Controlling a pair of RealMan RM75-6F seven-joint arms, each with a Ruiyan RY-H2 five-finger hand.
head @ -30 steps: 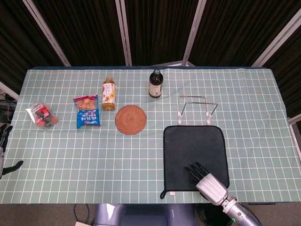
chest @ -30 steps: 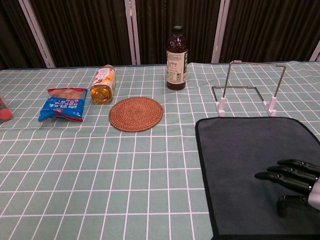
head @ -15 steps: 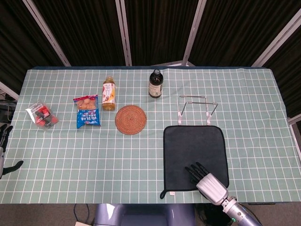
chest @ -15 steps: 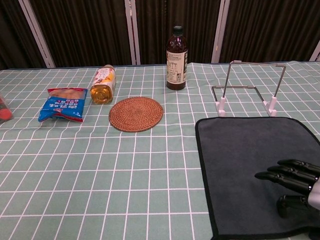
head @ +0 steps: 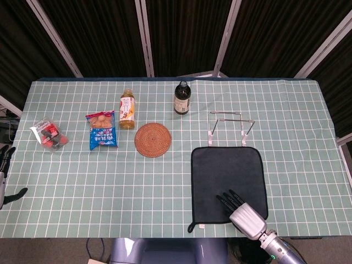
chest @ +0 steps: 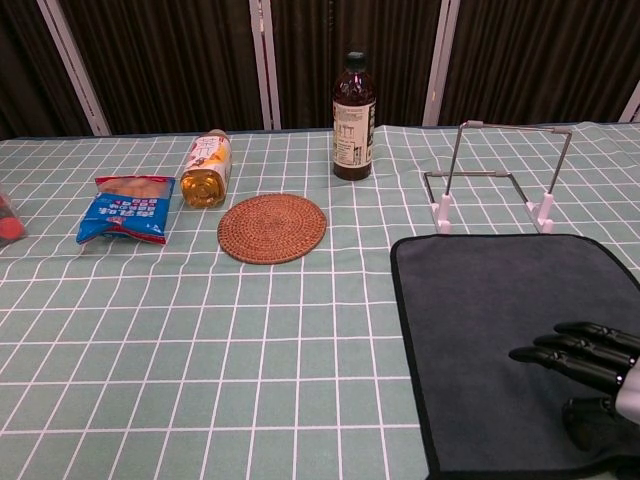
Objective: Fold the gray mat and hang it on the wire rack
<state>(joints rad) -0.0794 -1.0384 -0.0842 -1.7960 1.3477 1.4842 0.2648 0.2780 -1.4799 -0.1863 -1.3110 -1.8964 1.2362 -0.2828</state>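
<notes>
A: Mat first. Where?

B: Gray mat (head: 228,179) lies flat and unfolded on the table (head: 165,181), right of centre, close to the near edge. Black trim all round, small loop tab at its near left corner.

A: Rack?

B: Wire rack (head: 230,126) stands just behind the mat's far edge, upright on white feet. Nothing hangs on it. In the chest view the rack (chest: 497,175) and the mat (chest: 490,320) sit very near each other; whether they touch I can't tell.

A: Right hand?

B: Right hand (head: 240,209) is over the mat's near part, fingers (chest: 560,362) stretched out and spread, pointing toward the far left. It holds nothing. Contact with the cloth is unclear from either view.

A: Left hand?

B: Left hand (head: 5,175) shows only at the left frame edge, off the table's side. A few dark fingers show, apart from each other, nothing in them. Well away from the mat.

A: Other stuff?

B: Round woven coaster (head: 153,139) left of the mat. Dark bottle (head: 182,98) upright behind it. Yellow drink bottle (head: 127,109) lying on its side. Blue snack bag (head: 102,130) next to that. Red-and-clear packet (head: 49,135) far left. Dark curtains (head: 181,33) at the back.
</notes>
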